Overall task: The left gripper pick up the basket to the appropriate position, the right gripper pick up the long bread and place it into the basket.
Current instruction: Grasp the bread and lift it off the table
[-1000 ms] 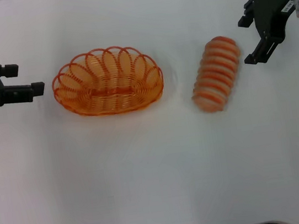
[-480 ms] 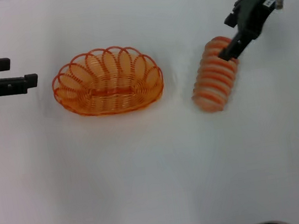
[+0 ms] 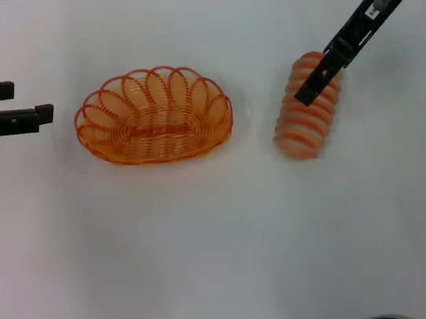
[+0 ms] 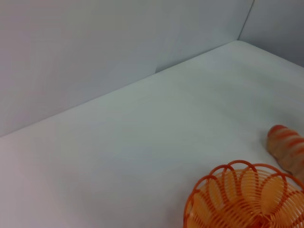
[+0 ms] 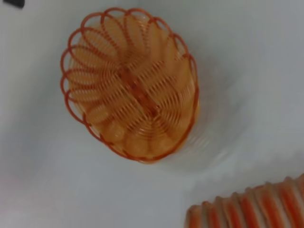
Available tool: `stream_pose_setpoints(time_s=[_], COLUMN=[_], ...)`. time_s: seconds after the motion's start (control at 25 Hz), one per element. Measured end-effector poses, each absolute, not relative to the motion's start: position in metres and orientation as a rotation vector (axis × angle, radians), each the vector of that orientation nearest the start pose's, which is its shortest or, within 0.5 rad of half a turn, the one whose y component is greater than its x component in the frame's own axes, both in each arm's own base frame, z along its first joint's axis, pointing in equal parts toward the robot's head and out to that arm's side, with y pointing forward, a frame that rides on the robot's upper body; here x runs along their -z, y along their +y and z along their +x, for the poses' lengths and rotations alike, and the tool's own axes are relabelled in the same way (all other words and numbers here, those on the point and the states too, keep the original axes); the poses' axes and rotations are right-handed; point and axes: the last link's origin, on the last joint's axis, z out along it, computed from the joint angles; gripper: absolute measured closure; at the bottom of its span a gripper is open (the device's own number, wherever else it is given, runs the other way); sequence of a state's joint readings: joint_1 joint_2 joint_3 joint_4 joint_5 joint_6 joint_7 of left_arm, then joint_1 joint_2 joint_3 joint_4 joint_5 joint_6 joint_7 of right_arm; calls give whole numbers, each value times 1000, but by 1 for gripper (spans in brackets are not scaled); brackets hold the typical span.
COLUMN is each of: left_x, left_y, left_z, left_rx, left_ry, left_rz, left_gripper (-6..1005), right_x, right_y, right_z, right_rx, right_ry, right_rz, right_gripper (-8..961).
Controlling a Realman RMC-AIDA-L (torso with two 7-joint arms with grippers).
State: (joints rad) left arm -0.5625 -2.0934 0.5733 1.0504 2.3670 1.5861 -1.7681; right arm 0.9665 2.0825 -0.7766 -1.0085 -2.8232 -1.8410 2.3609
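Note:
The orange wire basket [image 3: 153, 117] stands empty on the white table, left of centre; it also shows in the left wrist view [image 4: 242, 199] and the right wrist view [image 5: 130, 90]. The long bread [image 3: 302, 127], pale with orange-red ridges, lies slanted to the right of the basket, apart from it; its ends show in the left wrist view [image 4: 285, 147] and the right wrist view [image 5: 251, 209]. My left gripper [image 3: 28, 100] is open and empty, left of the basket with a small gap. My right gripper [image 3: 311, 92] is turned edge-on over the bread's far half.
The white table [image 3: 209, 247] stretches bare toward the front. A grey wall [image 4: 95, 57] rises behind the table's far edge.
My right gripper has swung left from beside the bread to over its far half, turning edge-on. My left gripper drew back slightly left, then held still. Basket and bread have not moved.

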Motion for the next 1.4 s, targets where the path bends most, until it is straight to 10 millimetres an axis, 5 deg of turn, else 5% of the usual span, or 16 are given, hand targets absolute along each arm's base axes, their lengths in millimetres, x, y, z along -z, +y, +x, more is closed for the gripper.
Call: stream_pose_setpoints(time_s=[0.6, 1.4], left_x=[-65, -74], left_y=[357, 370], left_z=[-270, -262], left_rx=[253, 232], left_ry=[-816, -729], left_rz=[-2565, -2531], left_gripper=[129, 129], right_x=[-36, -26], right_y=[385, 377], right_z=[175, 213], right_rx=[280, 426], right_ry=[1653, 1944], right_rz=[-2456, -2098], right_gripper=[26, 29])
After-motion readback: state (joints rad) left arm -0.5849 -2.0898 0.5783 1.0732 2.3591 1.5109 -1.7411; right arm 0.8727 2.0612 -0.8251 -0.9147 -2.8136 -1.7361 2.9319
